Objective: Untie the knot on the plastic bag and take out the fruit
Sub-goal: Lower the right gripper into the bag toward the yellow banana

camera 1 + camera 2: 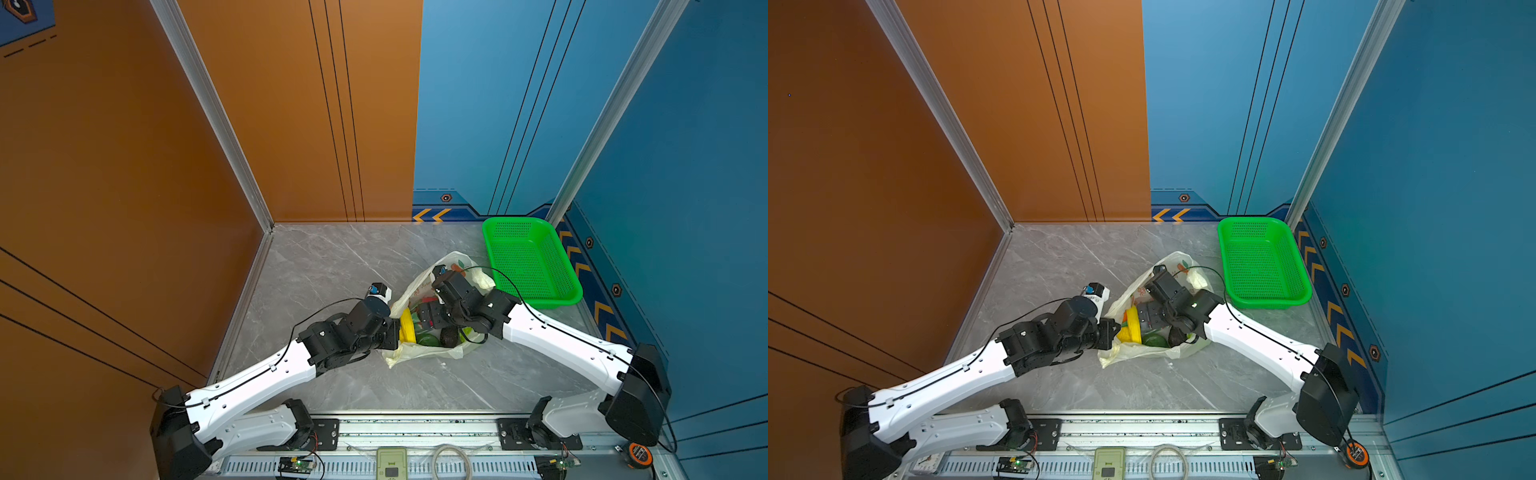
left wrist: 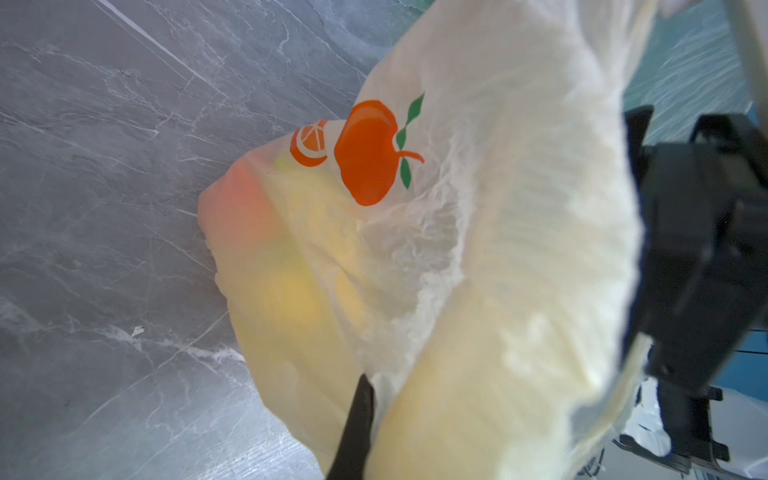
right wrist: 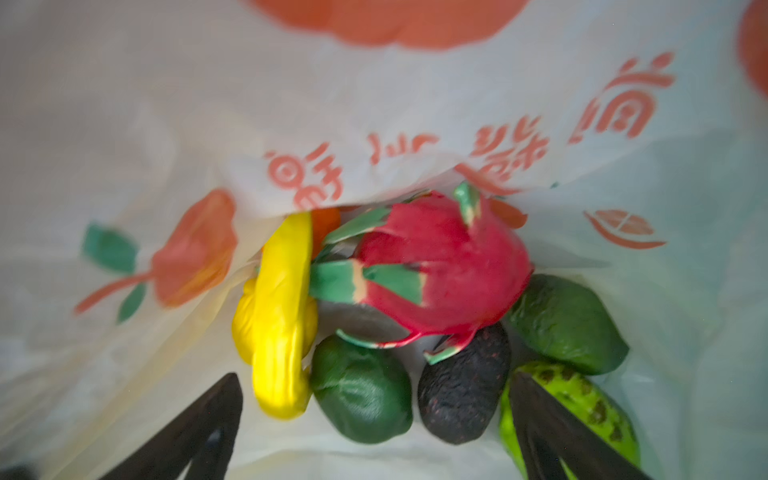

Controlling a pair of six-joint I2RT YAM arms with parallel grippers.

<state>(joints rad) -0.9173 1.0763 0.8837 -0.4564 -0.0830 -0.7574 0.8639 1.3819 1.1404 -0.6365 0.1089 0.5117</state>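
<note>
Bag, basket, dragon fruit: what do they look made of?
Bag: thin translucent plastic film, cream and crinkled, with fruit colours showing through.
Basket: rigid green plastic, perforated mesh, slight gloss.
Dragon fruit: probably painted foam or plastic, matte skin. The blur leaves it open.

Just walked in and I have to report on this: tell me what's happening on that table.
The plastic bag lies open on the table. The left hand, shut, pinches the bag's edge and holds the mouth up. The right hand, open, reaches inside over the fruit: a banana, a dragon fruit and avocados lie in the bag, none gripped. The green basket beside it holds no fruit.
</note>
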